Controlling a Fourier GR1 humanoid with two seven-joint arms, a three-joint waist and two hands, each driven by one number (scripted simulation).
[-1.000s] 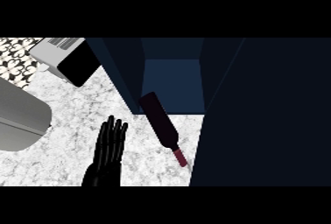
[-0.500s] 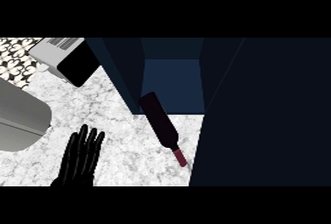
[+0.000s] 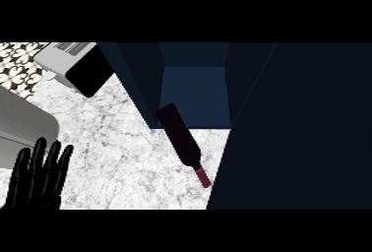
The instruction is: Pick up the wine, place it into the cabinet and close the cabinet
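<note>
One robot hand point(image 3: 38, 178) I see, left, flat-fingered and holding nothing, with the wine point(image 3: 183, 142) lying off to its right, neck toward me.

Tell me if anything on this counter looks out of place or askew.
The wine bottle lies on its side on the marble counter rather than standing, slanted, with its base at the open cabinet and its red-capped neck pointing away from it. Nothing looks spilled or damaged. The left robot hand shows open at the lower left.
</note>
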